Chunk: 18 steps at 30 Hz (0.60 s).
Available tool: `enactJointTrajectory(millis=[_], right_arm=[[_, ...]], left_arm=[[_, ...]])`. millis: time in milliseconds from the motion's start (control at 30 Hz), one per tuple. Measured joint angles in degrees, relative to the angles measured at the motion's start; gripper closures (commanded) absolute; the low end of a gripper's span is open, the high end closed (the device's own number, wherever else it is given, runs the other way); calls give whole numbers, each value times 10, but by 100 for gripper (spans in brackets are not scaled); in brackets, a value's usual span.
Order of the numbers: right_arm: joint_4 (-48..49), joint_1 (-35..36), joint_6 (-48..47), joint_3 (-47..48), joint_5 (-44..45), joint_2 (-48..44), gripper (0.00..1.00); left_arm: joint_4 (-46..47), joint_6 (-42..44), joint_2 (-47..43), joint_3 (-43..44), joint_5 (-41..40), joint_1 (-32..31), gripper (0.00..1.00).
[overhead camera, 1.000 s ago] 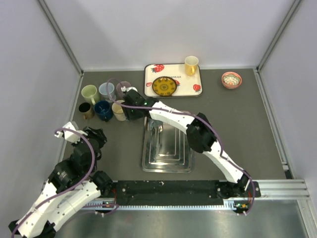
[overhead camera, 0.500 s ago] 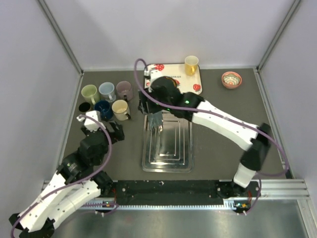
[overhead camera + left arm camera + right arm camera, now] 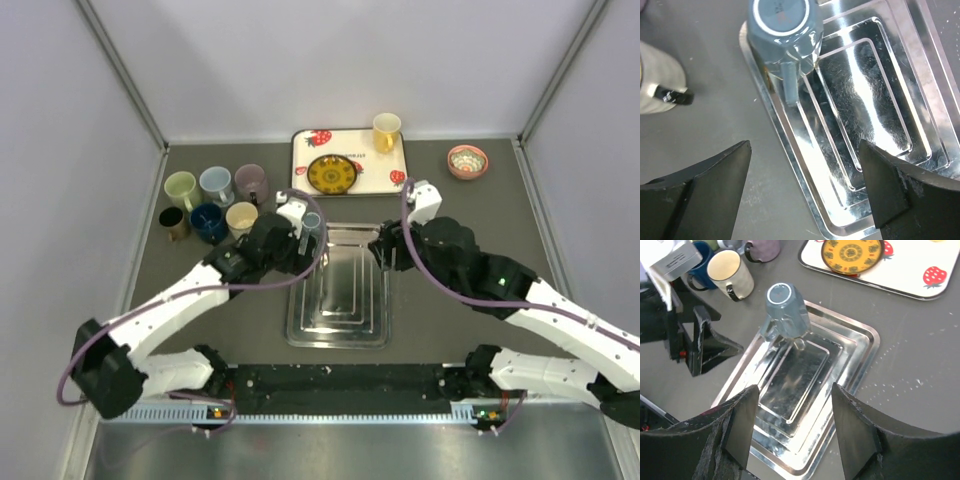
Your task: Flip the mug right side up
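mug (image 3: 785,30) — base up, rim hidden, apparently on tray (image 3: 880,110) | left gripper (image 3: 804,155) spread, empty | right gripper (image 3: 795,390) spread, empty

mug (image 3: 785,309) on tray (image 3: 805,371) corner, cups (image 3: 241,217) left of tray

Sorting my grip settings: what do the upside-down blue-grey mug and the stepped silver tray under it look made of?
Upside-down blue-grey mug: likely glazed ceramic, glossy, with soft highlights and a pale base ring. Stepped silver tray: apparently polished metal, mirror-bright with fine scratches.
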Motion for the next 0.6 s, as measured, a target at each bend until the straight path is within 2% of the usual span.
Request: enactJointTrajectory(millis=[133, 300, 600], right_arm=[[-2, -3, 4, -47, 14, -63, 40], [-4, -6, 12, -88, 19, -101, 42], [-3, -6, 39, -152, 45, -190, 42]], left_arm=[[10, 19, 72, 30, 54, 24, 10], [19, 37, 136, 53, 106, 53, 13], [15, 68, 240, 114, 145, 101, 29]])
